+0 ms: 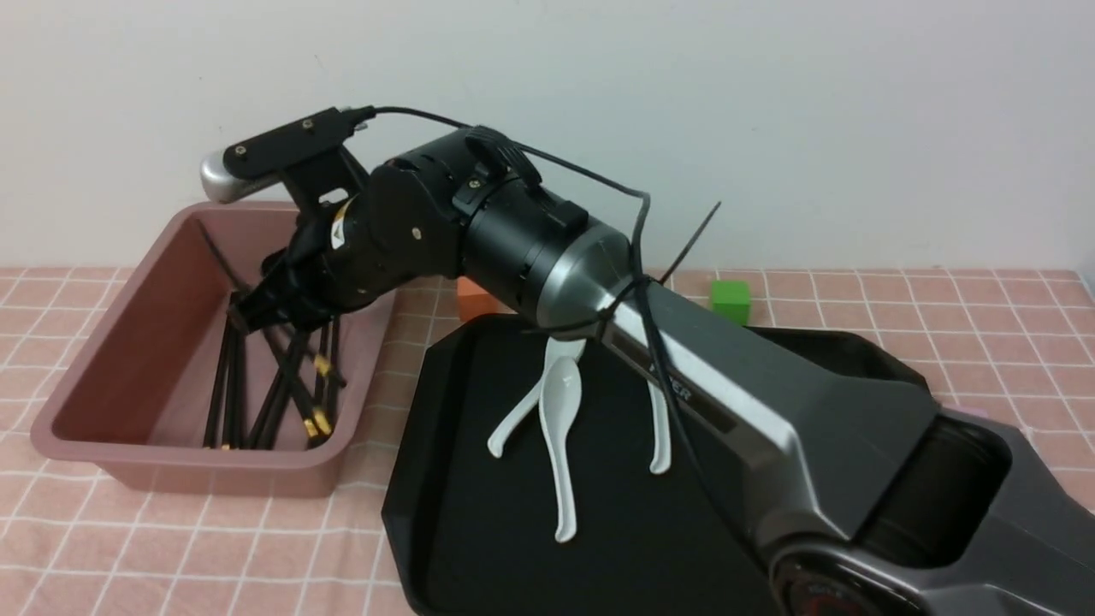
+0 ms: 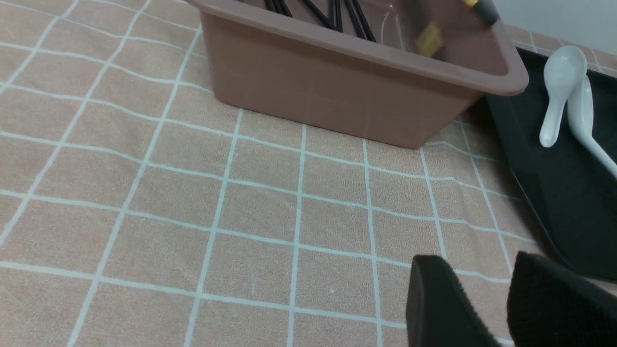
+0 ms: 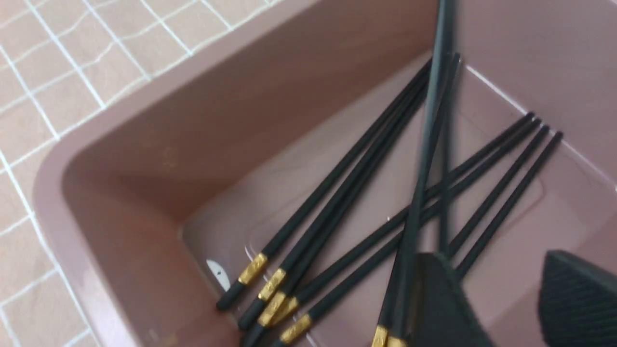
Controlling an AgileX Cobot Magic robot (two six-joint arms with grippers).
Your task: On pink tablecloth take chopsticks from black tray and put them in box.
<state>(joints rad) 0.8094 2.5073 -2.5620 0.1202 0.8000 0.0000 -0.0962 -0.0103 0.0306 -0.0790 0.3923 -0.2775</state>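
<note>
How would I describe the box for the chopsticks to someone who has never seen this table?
On the pink tablecloth, find the big black tray; the box sits just to its left. It is a deep, dusty-pink bin with black chopsticks lying inside, far larger than the small orange cube and green cube beyond the tray.
</note>
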